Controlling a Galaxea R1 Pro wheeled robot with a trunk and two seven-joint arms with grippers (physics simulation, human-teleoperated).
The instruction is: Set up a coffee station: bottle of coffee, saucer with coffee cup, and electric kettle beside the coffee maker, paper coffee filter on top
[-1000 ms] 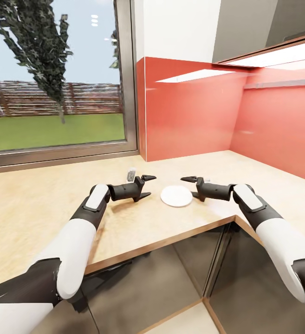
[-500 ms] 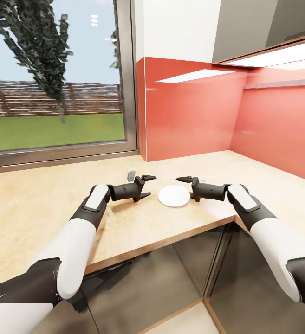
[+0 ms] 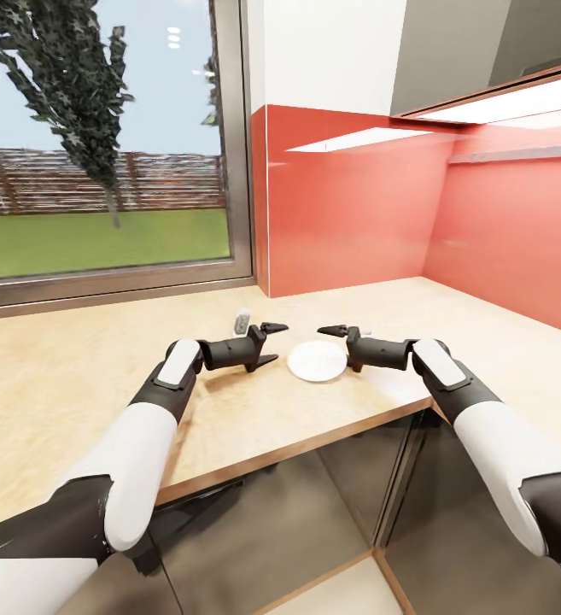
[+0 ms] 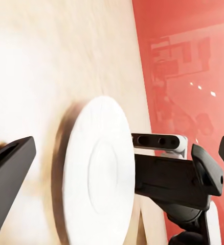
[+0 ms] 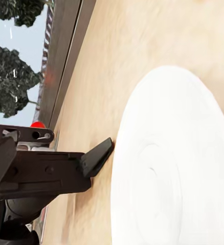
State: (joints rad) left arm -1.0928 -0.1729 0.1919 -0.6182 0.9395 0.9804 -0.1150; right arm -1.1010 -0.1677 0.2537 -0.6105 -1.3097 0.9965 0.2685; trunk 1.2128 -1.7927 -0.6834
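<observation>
The white saucer point(image 3: 317, 360) lies flat on the light wood kitchen countertop point(image 3: 75, 376), near its front corner and between my two grippers. My left gripper point(image 3: 271, 343) stands open just left of it, fingers apart and empty. From the right, my right gripper point(image 3: 340, 348) is open, with its lower finger at the saucer's rim. The left wrist view looks across the saucer point(image 4: 99, 173) to the right gripper point(image 4: 218, 161). In the right wrist view the saucer point(image 5: 173, 163) is close up. The coffee maker, bottle of coffee, paper coffee filter, coffee cup and electric kettle are out of view.
A red backsplash point(image 3: 357, 213) rises behind the counter and carries the thin grey kitchen shelf point(image 3: 519, 154) at upper right. A large window point(image 3: 101, 154) stands at the back left. The countertop's front edge point(image 3: 297, 448) runs just below the grippers, above grey cabinet fronts.
My right gripper has moved left toward the left gripper, and the saucer has slid a little left with it. The left arm has not moved.
</observation>
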